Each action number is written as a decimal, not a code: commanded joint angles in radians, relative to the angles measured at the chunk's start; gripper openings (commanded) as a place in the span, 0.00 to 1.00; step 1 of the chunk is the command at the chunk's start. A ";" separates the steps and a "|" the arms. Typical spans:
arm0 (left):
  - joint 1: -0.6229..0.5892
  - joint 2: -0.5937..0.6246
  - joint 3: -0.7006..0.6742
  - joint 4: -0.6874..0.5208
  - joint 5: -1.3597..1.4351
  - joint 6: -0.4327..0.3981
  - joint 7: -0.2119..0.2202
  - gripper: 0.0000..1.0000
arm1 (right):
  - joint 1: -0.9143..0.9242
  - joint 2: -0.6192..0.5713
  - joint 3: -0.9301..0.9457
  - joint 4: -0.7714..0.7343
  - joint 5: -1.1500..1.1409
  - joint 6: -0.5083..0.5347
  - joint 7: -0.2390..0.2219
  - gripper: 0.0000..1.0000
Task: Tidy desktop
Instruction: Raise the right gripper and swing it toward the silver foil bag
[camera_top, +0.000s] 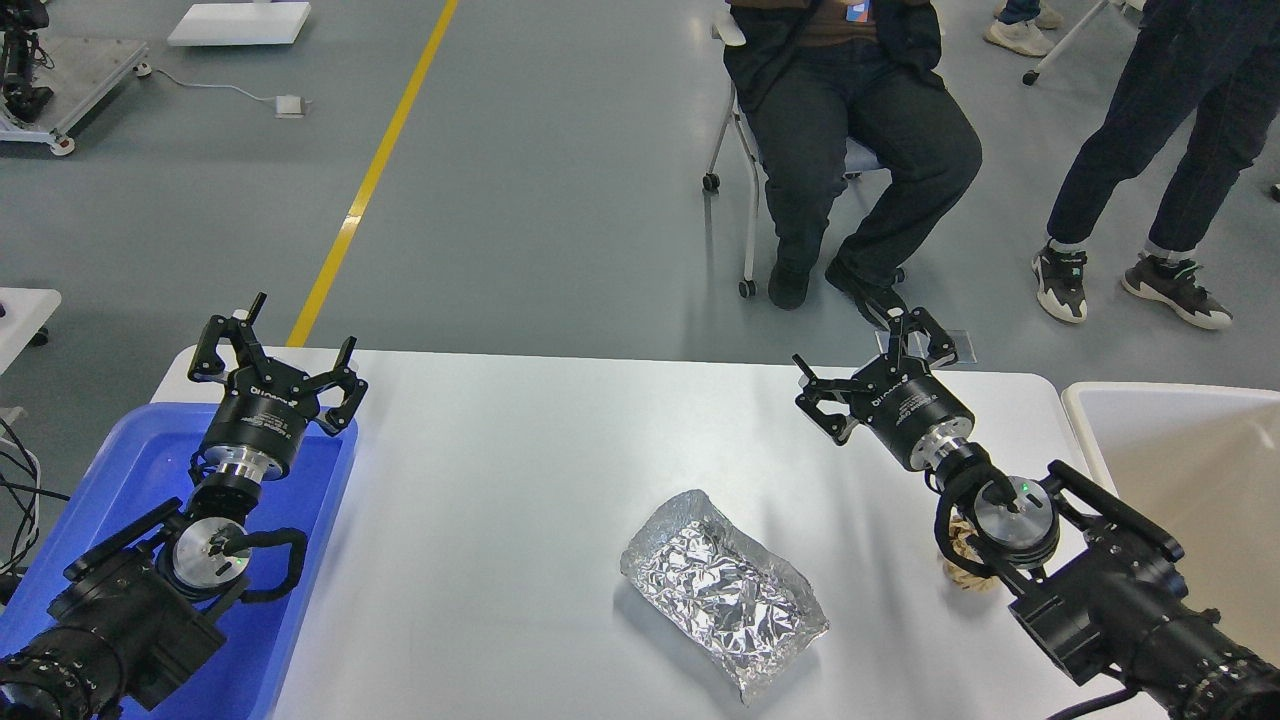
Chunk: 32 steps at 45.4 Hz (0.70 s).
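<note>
The white desktop (520, 470) fills the lower middle of the head view. A crumpled silver foil tray (722, 590) lies on it, right of centre near the front edge. A small beige knotted object (962, 560) shows on the desktop, partly hidden under my right arm. My left gripper (275, 350) hovers open over the far left corner, above the blue tray, holding nothing. My right gripper (880, 362) stands open near the far right edge of the desktop, well apart from the foil, with nothing between its fingers.
A blue plastic tray (130, 470) sits at the desktop's left end under my left arm. A beige-white bin (1180, 470) stands off the right end. Beyond the far edge a person sits on a wheeled chair (750, 200), and another person (1140, 200) stands at the right.
</note>
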 joint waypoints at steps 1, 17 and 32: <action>0.000 0.000 0.001 0.000 0.000 0.000 0.000 1.00 | -0.001 0.000 -0.001 0.000 -0.004 0.001 0.000 1.00; 0.000 0.000 0.001 0.000 -0.001 0.000 -0.001 1.00 | 0.002 -0.004 -0.016 0.023 -0.068 0.002 0.000 1.00; 0.000 0.000 0.001 0.000 0.000 0.000 -0.001 1.00 | 0.031 -0.079 -0.019 0.179 -0.243 -0.001 -0.003 1.00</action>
